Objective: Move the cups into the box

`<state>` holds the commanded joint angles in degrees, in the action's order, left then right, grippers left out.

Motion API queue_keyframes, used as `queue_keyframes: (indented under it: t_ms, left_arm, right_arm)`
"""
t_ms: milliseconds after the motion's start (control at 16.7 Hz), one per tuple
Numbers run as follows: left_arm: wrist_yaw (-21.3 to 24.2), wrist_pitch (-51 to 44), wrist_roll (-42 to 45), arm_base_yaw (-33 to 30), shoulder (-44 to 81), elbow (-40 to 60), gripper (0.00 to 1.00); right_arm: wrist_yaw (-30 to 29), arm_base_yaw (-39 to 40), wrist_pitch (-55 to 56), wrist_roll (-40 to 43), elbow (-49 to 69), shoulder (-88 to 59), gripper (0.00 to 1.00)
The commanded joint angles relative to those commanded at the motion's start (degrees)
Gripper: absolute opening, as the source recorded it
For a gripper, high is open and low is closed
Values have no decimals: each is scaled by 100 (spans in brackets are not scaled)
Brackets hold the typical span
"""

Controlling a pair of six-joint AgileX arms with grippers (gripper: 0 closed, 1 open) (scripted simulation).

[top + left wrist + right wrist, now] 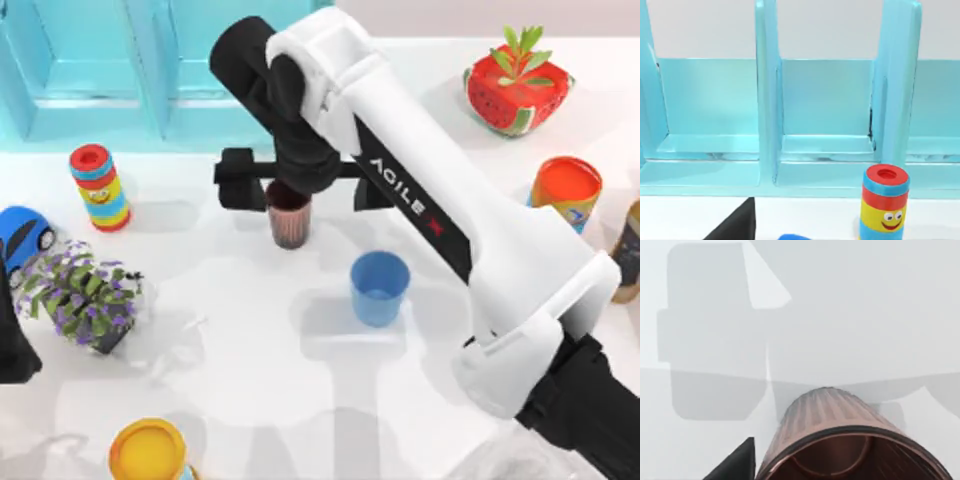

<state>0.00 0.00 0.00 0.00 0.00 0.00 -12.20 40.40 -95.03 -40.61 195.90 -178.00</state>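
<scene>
Ribbed maroon cup (pixel 288 216) stands upright, mouth up, beneath the right gripper (pixel 300 185), whose finger state I cannot tell.

White glossy surface (pixel 250 400), soft grey shadows and faint reflections across it. Turquoise compartmented shelf unit (pixel 130 70) at far edge, top view's left half; upright dividers, open bays, pale wall behind seen from left wrist view. Plain light backdrop beyond surface at far right. Lighting even, diffuse, from above; no hard highlights.
</scene>
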Motion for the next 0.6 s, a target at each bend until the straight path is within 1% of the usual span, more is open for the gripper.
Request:
queue_keyframes:
  t_ms: [300,600]
  left_arm:
    - [0,0,0,0,0,0,100]
    - [0,0,0,0,0,0,100]
  right_arm:
    - [1,-7,4,7,52,-54,100]
    - [1,-7,4,7,52,-54,62]
